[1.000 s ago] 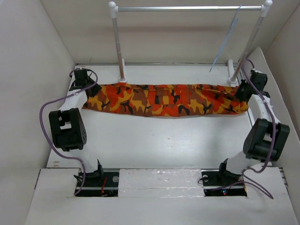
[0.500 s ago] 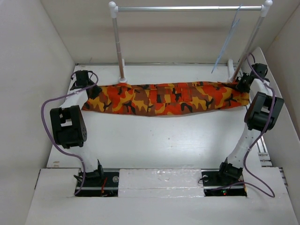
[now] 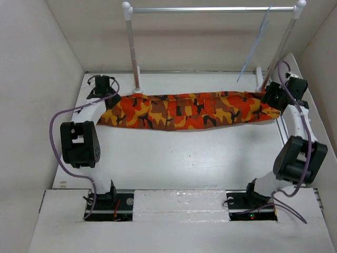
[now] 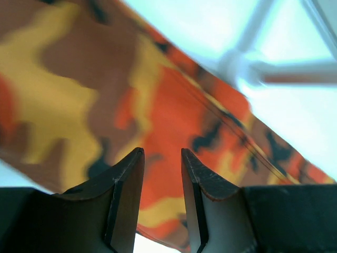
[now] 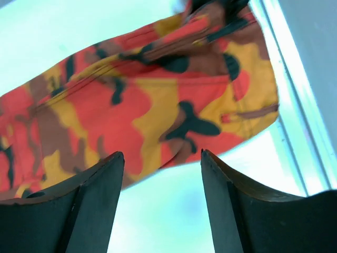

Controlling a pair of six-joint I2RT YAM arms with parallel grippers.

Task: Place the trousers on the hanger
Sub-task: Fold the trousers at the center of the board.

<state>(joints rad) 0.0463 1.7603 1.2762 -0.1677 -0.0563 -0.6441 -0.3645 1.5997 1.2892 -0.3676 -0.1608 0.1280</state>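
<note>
I count one trousers (image 3: 184,110), one hanger (image 3: 253,47) — left gripper (image 4: 162,153) slightly apart, right gripper (image 5: 162,155) spread wide.

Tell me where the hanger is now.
In the top view the hanger hangs from the silver crossbar near its right end, beside the right post, behind the trousers.

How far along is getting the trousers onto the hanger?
Done: the trousers lie as a long strip across the table. In hand: the left gripper and right gripper sit at its two ends, the right one open, the left's hold unclear. Left: the hanger hangs bare on the rack's crossbar, nothing draped over it.
</note>
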